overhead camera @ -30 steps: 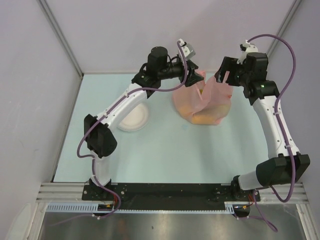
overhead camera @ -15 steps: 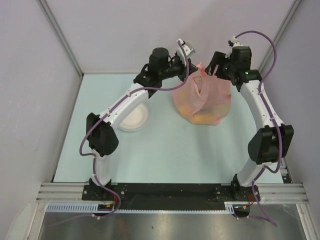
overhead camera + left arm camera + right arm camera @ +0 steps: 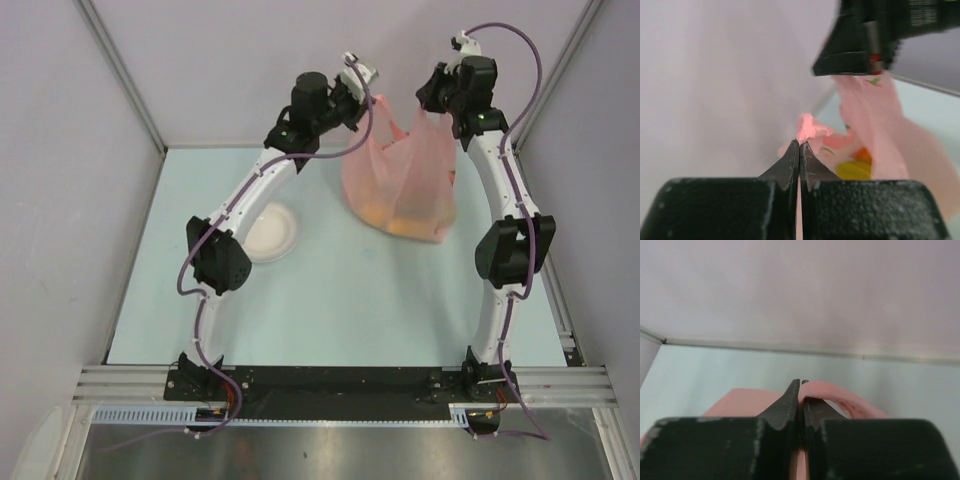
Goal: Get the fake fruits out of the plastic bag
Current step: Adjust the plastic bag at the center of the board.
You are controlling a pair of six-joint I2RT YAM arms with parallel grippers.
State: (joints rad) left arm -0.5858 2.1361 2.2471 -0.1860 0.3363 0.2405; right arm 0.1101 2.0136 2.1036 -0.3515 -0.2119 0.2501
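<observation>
The pink plastic bag [image 3: 400, 180] hangs stretched upward at the back of the table, with its bottom still resting on the surface. My left gripper [image 3: 371, 99] is shut on its left handle, and the pinched pink film [image 3: 809, 126] shows right at the fingertips of the gripper [image 3: 800, 143]. My right gripper [image 3: 428, 101] is shut on the right handle, whose pink loop [image 3: 840, 392] curls over one finger of the gripper [image 3: 801, 383]. The fake fruits [image 3: 402, 222] show as yellow-orange shapes through the bag's bottom. A yellow fruit [image 3: 856, 170] shows inside the bag in the left wrist view.
A small white plate [image 3: 268, 233] lies on the pale blue table [image 3: 330, 300] left of the bag. Grey walls stand close behind both grippers. The right gripper's black body [image 3: 865, 40] fills the top of the left wrist view.
Both grippers have shut on the bag's handles and moved toward the back wall. The bag is pulled up taller than before, and the right arm has swung inward.
</observation>
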